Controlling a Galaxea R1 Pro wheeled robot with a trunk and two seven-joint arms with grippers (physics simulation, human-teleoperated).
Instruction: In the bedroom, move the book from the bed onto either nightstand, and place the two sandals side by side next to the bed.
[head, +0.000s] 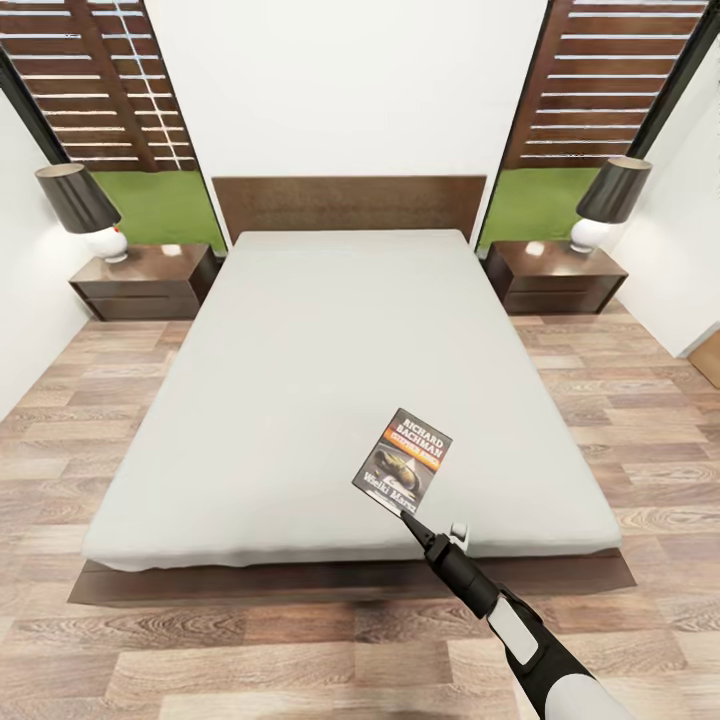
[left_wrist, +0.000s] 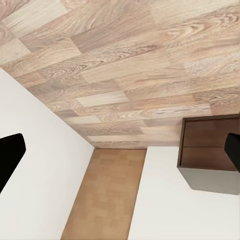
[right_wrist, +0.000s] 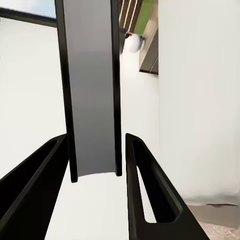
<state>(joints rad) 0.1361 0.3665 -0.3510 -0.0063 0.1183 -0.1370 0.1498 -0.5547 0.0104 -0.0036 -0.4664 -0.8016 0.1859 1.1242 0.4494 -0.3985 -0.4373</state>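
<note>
The book (head: 403, 461) is pinched at its near corner by the right gripper (head: 404, 511) and looks tilted up off the mattress near the foot of the bed (head: 300, 400) — though whether it's fully lifted can't quite be told from the head view. In the right wrist view the book's edge (right_wrist: 92, 90) is seen clamped between the two dark fingers (right_wrist: 145, 190). The left gripper's fingers (left_wrist: 10, 157) are spread apart, pointed at bare floor.

For this step, the grip should probably be kept firm and the book carried level, since a thick hardcover held by one corner could easily swing or slip out.

Counted: one book, one bed, two nightstands — the right nightstand (head: 555, 272) looks about as close as the left nightstand (head: 145, 280) — and two lamps, the left lamp (head: 85, 210) and the right lamp (head: 608, 200).
</note>
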